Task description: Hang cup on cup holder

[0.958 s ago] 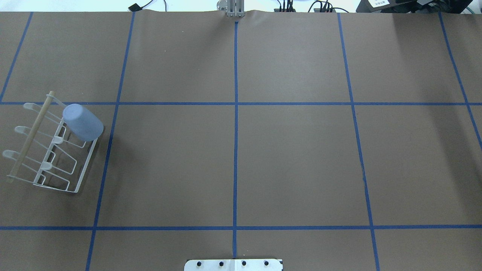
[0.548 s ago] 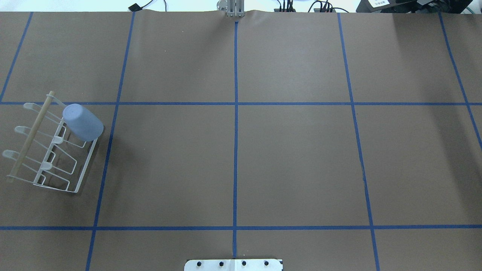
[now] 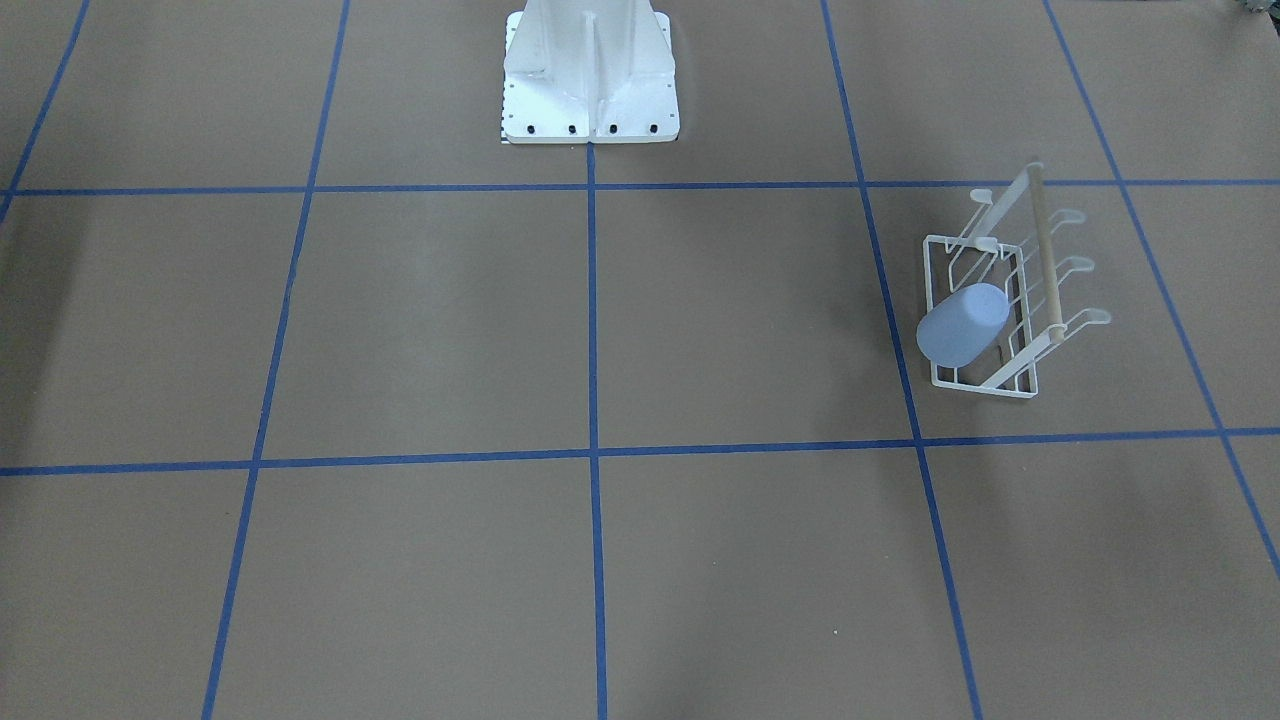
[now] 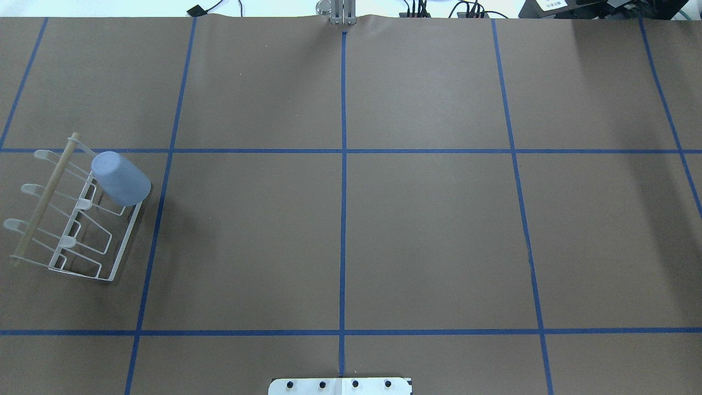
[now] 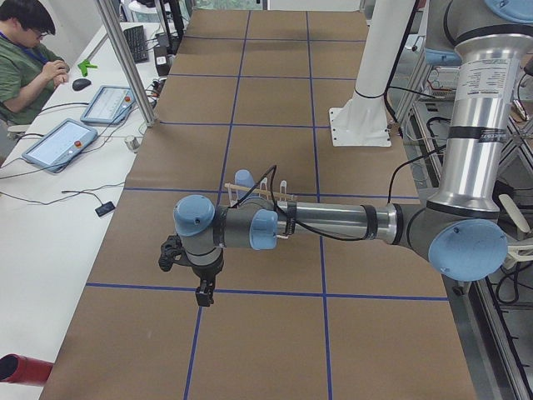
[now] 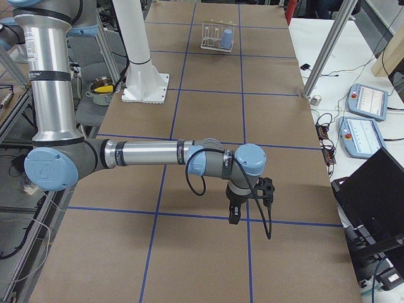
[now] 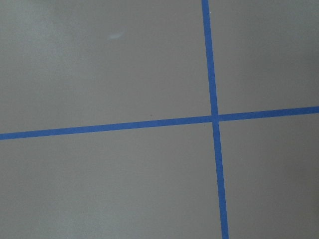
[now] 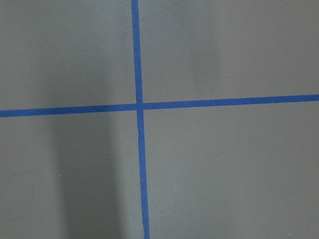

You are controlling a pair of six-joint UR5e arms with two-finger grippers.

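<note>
1. Judging the task from the present layout: the plain pale blue tapered plastic cup (image 4: 120,178) sits mouth-down over a prong of the white wire cup holder (image 4: 126,241), so the hang looks done. The step in hand is probably checking and standing clear.
2. Location: the cup holder stands on the brown paper-covered table (image 4: 428,236) at its left side. The cup occupies the far-end prong of the holder's right-hand row, beside the light wooden rod (image 4: 44,200).
3. Grippers: the left gripper (image 5: 202,300) and the right gripper (image 6: 233,218) hang over bare table, well apart from the holder. They appear only in the side views, so I cannot tell whether either claw is parted or closed. Neither appears to carry anything.
4. Doing the step well: route both arms away from the left side of the table. The wire holder looks light, and a nudge could tip it or shake the cup off.
5. Orientation: the cup is tilted, not upright. Its closed base points up and left, toward the rod, and its wider mouth points down and right, toward the frame's edge.
6. Long axis: it follows the slant of the prong. Any near-far lean cannot be settled.
</note>
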